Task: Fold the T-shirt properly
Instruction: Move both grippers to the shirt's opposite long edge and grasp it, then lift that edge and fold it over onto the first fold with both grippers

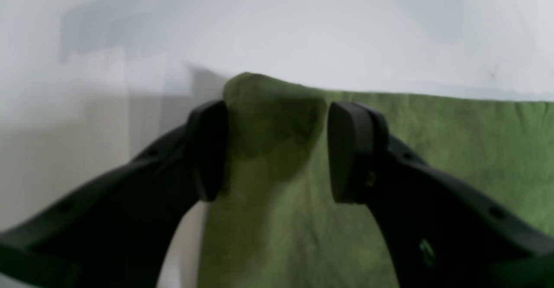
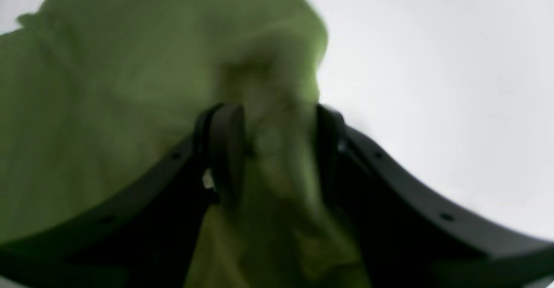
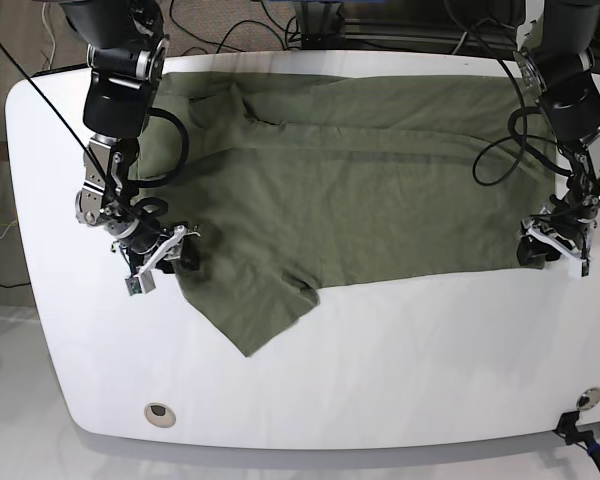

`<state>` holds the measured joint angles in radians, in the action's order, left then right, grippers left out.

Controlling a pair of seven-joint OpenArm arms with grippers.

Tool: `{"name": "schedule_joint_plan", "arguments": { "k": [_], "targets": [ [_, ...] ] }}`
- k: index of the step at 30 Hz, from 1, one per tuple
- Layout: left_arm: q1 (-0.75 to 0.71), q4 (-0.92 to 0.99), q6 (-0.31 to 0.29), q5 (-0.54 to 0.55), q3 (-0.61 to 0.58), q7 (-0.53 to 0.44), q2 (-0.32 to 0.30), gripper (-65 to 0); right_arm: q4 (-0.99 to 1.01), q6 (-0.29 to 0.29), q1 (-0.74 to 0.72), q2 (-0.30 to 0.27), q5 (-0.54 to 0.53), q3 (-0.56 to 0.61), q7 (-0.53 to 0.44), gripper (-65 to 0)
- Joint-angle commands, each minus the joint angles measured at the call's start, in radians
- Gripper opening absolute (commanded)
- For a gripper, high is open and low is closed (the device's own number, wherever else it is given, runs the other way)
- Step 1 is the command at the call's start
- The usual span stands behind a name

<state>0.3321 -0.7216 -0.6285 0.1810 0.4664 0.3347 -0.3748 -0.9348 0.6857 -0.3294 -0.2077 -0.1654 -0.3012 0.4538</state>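
Observation:
The olive-green T-shirt [image 3: 360, 190] lies spread across the white table [image 3: 430, 360], wrinkled, with one flap reaching toward the front edge. My right gripper [image 3: 175, 255] is at the shirt's left edge in the base view. In the right wrist view, the right gripper [image 2: 279, 149] is part open around a bunched fold of the T-shirt [image 2: 86, 106]. My left gripper [image 3: 542, 245] sits at the shirt's front right corner. Close up, the left gripper [image 1: 277, 149] is part open around a raised hump of the T-shirt [image 1: 454, 149].
Cables [image 3: 310, 20] run along the back edge of the table. A round grommet [image 3: 158, 411] sits near the front left corner and a small black fitting [image 3: 580, 428] at the front right. Bare white tabletop stretches in front of the shirt.

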Motion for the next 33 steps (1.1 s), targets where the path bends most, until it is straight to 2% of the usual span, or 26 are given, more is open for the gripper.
{"name": "schedule_joint_plan", "arguments": {
  "k": [1,4,5,6,8,9,16,33],
  "targets": [
    [0.017,-0.013,0.0,0.004,0.002,0.002,-0.019,-30.6,-0.011,0.012,-0.014,-0.014,-0.003,-0.002,0.009,-39.7],
    [0.017,-0.013,0.0,0.004,0.002,0.002,-0.019,-30.6,-0.011,0.012,-0.014,-0.014,-0.003,-0.002,-0.022,-40.6],
    [0.017,-0.013,0.0,0.004,0.002,0.002,-0.019,-30.6,-0.01,0.012,-0.014,-0.014,-0.003,-0.003,-0.034,-43.4],
    [0.017,-0.013,0.0,0.004,0.002,0.002,-0.02,-30.6,-0.008,0.012,-0.012,-0.017,-0.003,-0.003,-0.042,-47.9],
    [0.017,-0.013,0.0,0.004,0.004,0.002,-0.022,-30.6,-0.008,0.012,-0.012,-0.019,-0.001,-0.003,-0.045,-61.2],
    [0.017,-0.013,0.0,0.004,0.005,0.002,-0.022,-30.6,-0.008,0.012,-0.012,-0.02,0.0,-0.003,-0.045,-65.0],
    [0.017,-0.011,0.0,0.004,0.088,0.004,-0.022,-30.6,-0.008,0.012,-0.012,-0.022,0.002,0.0,-0.045,-65.0],
    [0.019,0.047,0.0,0.002,0.093,0.005,-0.019,-30.7,-0.01,0.012,0.002,-0.022,0.002,0.0,-0.046,-65.0]
  ]
}}
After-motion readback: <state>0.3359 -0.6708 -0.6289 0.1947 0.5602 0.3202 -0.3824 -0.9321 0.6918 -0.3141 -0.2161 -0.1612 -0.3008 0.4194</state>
